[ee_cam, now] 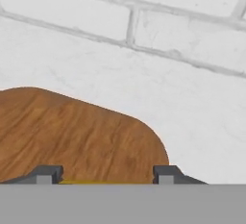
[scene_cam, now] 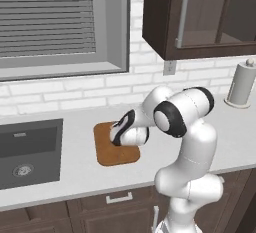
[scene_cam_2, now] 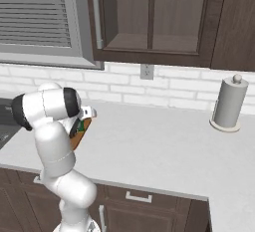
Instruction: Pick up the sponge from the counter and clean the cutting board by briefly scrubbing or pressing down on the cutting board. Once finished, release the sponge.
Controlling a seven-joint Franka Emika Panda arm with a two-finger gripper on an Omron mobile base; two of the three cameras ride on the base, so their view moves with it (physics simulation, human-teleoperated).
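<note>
Fingertips (ee_cam: pixel 45 174) sit wide apart at the bottom of the hand view, and between them runs a thin yellow strip, the sponge (ee_cam: pixel 106 182), so you have the gripper (ee_cam: pixel 106 177) closed on it across its long side. You see only that yellow edge there; in the right base view a small dark green and yellow patch (scene_cam_2: pixel 79 125) shows just beside the wrist, over the cutting board (scene_cam_2: pixel 83 128).

Take the board as your landmark. It lies flat on the counter (scene_cam: pixel 75 174), to the right of the sink (scene_cam: pixel 27 149), and the hand hangs over its middle to right part in the left base view (scene_cam: pixel 102 149). In the hand view the wood (ee_cam: pixel 72 136) fills the lower left, with its rounded far corner ahead of the fingers and bare counter beyond, up to the brick wall (ee_cam: pixel 144 35).

Whether the sponge already touches the wood I cannot tell: the hand hides the contact from both base cameras. So judge the step as pressing or about to press. Go straight down, slowly, and keep the hand as level as it is, so the sponge's whole underside meets the board. Keep any scrub stroke short and aimed toward the board's centre, away from that rounded corner, or the sponge may slide off onto the counter. Press lightly; the board looks free to slip sideways. Open the fingers only once the sponge rests on the wood.
</note>
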